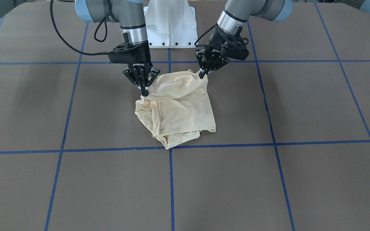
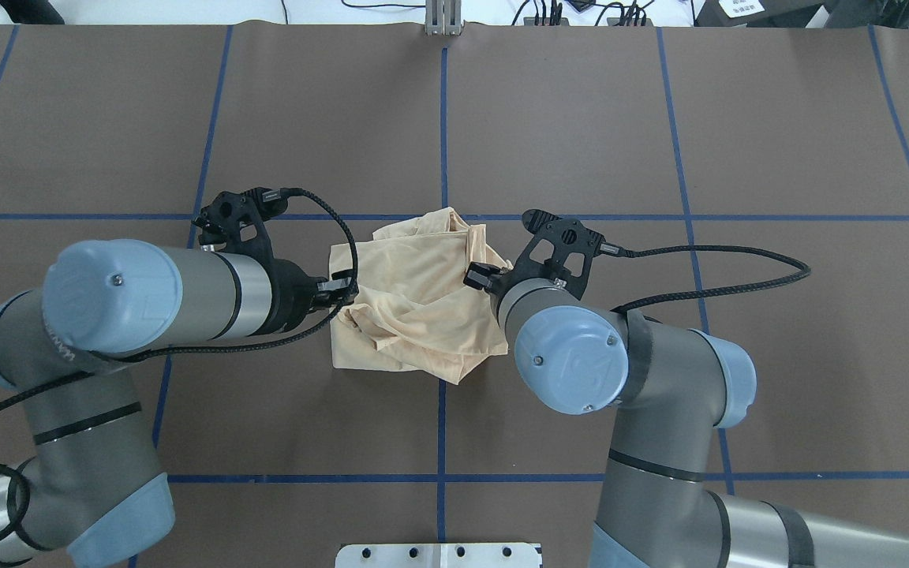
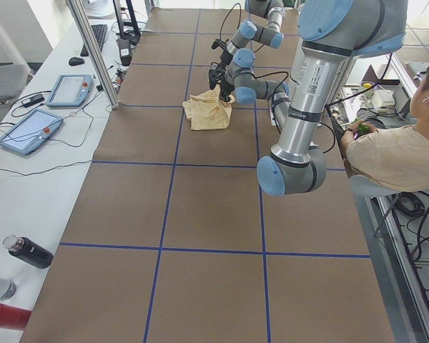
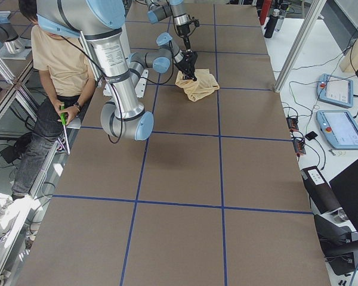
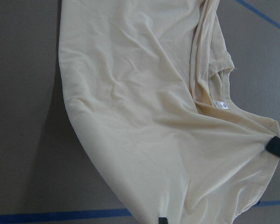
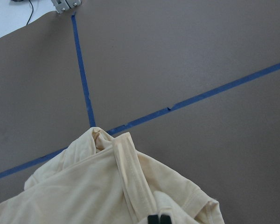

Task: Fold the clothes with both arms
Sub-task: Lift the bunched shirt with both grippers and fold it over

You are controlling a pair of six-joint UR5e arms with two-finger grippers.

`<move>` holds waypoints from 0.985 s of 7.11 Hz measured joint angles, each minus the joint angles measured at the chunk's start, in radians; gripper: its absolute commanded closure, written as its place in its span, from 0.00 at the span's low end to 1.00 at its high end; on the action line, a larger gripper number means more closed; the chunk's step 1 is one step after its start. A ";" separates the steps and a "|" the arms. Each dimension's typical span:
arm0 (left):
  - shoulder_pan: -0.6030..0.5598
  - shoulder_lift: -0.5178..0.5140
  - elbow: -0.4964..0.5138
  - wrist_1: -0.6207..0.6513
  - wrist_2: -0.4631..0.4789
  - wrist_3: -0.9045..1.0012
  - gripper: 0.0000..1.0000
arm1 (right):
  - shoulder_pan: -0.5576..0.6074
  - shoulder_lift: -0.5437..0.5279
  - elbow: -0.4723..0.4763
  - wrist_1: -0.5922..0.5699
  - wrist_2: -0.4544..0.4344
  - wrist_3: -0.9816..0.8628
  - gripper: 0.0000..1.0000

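Note:
The pale cream-yellow shirt (image 1: 178, 109) lies bunched and partly folded at the table's middle, with one edge lifted. Its print is hidden; the small white neck label (image 5: 220, 105) shows in the left wrist view. My left gripper (image 1: 201, 76) is shut on the shirt's raised edge (image 2: 415, 308) on one side. My right gripper (image 1: 144, 93) is shut on the cloth at the other side, raised above the table. In the right wrist view the closed fingertips (image 6: 157, 218) pinch a folded hem of the shirt (image 6: 98, 186). The shirt fills the left wrist view (image 5: 144, 107).
The brown table bears blue tape grid lines (image 1: 171, 179). The white pedestal base (image 1: 170, 25) stands just behind the shirt. An operator (image 3: 400, 150) sits by the robot's side. Teach pendants (image 3: 28, 132) and bottles (image 3: 28, 251) lie on the far side bench.

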 measured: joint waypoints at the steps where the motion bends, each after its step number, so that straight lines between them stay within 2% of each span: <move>1: -0.033 -0.025 0.065 -0.001 0.001 0.033 1.00 | 0.019 0.041 -0.063 0.005 0.000 -0.004 1.00; 3: -0.076 -0.060 0.180 -0.009 0.003 0.083 1.00 | 0.057 0.113 -0.192 0.009 0.002 -0.019 1.00; 4: -0.085 -0.072 0.227 -0.018 0.003 0.097 0.94 | 0.069 0.134 -0.238 0.011 0.003 -0.031 1.00; 5: -0.091 -0.083 0.277 -0.041 0.004 0.104 0.01 | 0.075 0.143 -0.270 0.013 0.003 -0.047 0.01; 7: -0.097 -0.093 0.337 -0.091 0.031 0.138 0.00 | 0.087 0.157 -0.310 0.036 0.019 -0.079 0.00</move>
